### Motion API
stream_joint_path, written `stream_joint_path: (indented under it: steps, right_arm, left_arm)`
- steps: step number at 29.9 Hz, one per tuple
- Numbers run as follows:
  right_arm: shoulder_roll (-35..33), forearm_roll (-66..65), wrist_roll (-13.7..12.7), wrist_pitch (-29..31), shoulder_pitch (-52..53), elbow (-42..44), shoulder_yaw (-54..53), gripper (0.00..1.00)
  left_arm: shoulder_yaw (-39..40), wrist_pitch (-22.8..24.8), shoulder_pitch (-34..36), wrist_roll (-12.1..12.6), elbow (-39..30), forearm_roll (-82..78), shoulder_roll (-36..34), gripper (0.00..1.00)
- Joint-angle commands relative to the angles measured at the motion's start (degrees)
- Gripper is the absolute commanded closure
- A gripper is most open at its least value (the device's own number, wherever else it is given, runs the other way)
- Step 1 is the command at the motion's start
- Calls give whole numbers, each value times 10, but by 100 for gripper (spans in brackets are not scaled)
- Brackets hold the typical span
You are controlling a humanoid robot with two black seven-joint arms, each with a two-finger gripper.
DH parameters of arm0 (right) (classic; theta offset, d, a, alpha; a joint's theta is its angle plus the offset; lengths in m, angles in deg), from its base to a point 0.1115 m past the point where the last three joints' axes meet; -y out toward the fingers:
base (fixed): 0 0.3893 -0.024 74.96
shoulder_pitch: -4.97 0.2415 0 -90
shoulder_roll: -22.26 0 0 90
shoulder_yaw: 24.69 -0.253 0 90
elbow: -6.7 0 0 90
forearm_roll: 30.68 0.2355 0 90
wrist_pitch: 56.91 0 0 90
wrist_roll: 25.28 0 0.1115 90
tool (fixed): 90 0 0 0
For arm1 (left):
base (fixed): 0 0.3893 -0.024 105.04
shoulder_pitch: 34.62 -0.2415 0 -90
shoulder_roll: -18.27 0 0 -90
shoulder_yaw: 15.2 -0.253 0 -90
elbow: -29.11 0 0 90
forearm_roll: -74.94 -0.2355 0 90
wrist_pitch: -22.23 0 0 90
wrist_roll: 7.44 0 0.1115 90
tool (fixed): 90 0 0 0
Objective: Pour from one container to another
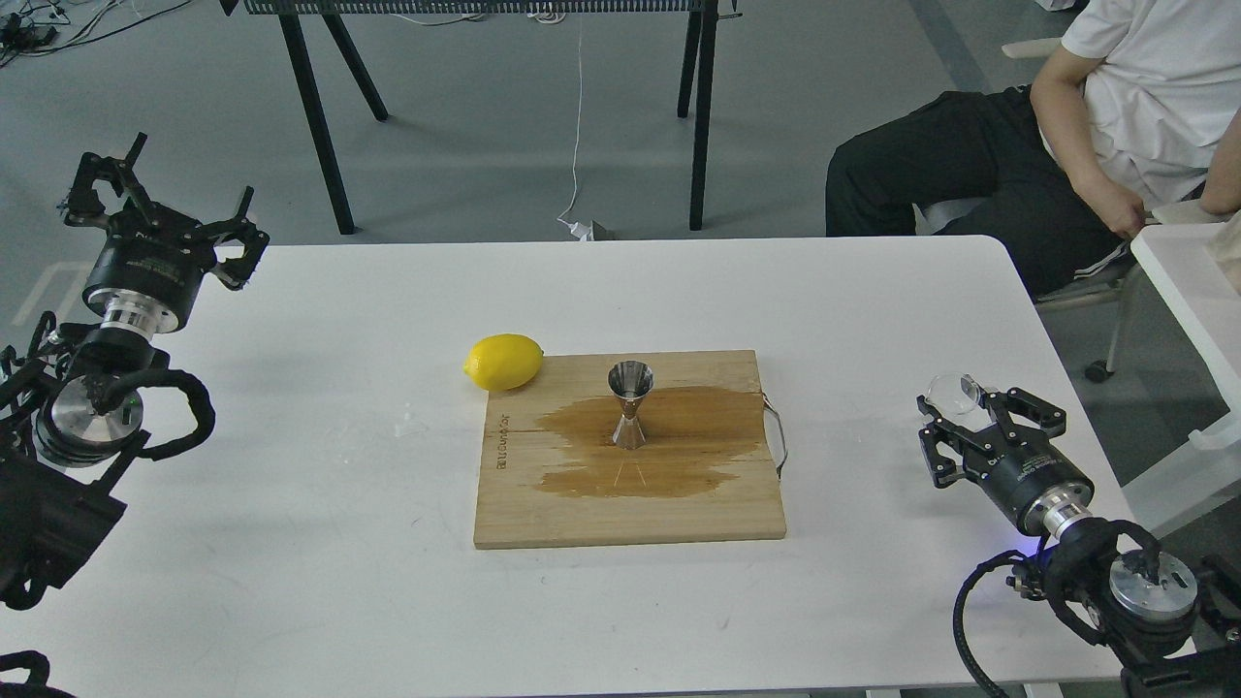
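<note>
The steel jigger stands upright in the middle of a wooden board, within a wide brown wet stain. The small clear cup is at the table's right side, low over the surface and tilted, at the tips of my right gripper, which is shut on it. I see no liquid in the cup. My left gripper is open and holds nothing, raised at the table's far left corner, far from the board.
A yellow lemon lies on the white table, touching the board's back left corner. A metal handle sticks out of the board's right edge. A seated person and a white side table are at the right.
</note>
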Motion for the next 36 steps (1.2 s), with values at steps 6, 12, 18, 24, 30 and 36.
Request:
stream_joint_path:
  steps: [6, 12, 18, 24, 30, 36]
  right_arm:
    - [29, 0, -11, -1, 21, 40, 0, 53]
    - [31, 0, -11, -3, 22, 52, 1, 53]
    - [46, 0, -11, -8, 22, 56, 1, 52]
    - [59, 0, -11, -8, 22, 57, 0, 52]
    - [60, 0, -10, -46, 32, 60, 0, 47]
    - [60, 0, -10, -45, 35, 66, 0, 43]
  left_arm:
    - [0, -1, 0, -1, 1, 0, 0, 0]
    - [0, -1, 0, -1, 2, 0, 0, 0]
    - [0, -1, 0, -1, 2, 0, 1, 0]
    - [0, -1, 0, -1, 2, 0, 1, 0]
    - [0, 1, 0, -1, 3, 0, 0, 0]
    - [1, 6, 0, -1, 16, 0, 1, 0]
